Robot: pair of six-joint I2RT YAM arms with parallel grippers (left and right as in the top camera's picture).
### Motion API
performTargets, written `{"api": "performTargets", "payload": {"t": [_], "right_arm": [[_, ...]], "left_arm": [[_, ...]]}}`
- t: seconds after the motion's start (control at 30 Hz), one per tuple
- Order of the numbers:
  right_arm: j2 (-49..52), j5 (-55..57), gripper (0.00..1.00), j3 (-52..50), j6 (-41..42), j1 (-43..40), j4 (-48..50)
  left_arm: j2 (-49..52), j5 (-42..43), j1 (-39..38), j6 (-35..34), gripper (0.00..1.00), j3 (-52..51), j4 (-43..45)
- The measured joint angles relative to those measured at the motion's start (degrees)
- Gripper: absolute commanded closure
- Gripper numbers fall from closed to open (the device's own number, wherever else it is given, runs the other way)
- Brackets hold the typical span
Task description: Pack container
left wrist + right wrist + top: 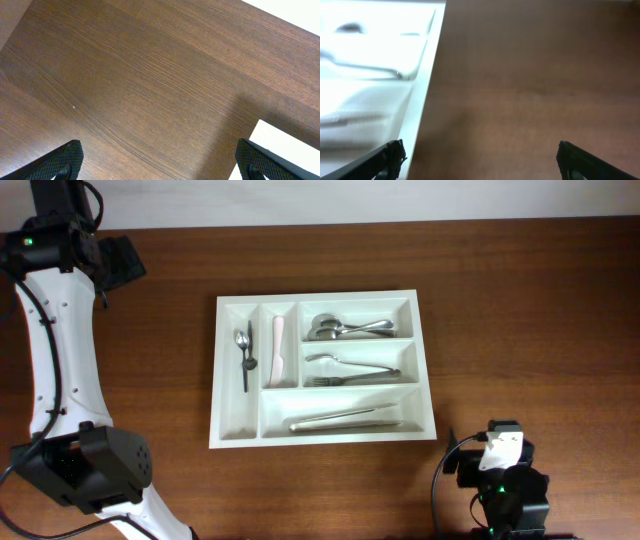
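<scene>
- Overhead: brown wood-grain table [520, 300] bore a white compartmented tray [232, 415] at centre, metal cutlery [350, 328] inside.
- Left wrist: left gripper [158, 159] spread, empty, over bare grain.
- Right wrist: right gripper [480, 160] gaped, empty, beside the tray's smooth wall.

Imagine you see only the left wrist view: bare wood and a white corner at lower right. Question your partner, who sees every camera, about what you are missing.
Operator: What is that white corner?
Observer: It looks to be the cutlery tray, which sits in the middle of the overhead view.
Operator: What does it hold?
Observer: Spoons at top right, a fork below them, and knives in the bottom compartment.
Operator: Where is the right hand?
Observer: The right hand is open above the table, beside the tray's edge, holding nothing.
</scene>
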Motion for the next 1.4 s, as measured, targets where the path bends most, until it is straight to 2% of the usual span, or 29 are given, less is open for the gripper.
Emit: {"api": "performTargets", "payload": {"t": [0.1,1.4], "right_arm": [[0.0,-1.4,0.01,0.3,-0.1,0.0,-6.3],[0.0,-1.6,0.01,0.3,-0.8,0.0,-6.6]], "left_arm": [[0.0,0.0,0.0,0.0,0.01,0.0,0.0],[0.0,0.0,0.0,0.0,0.01,0.0,0.0]]}}
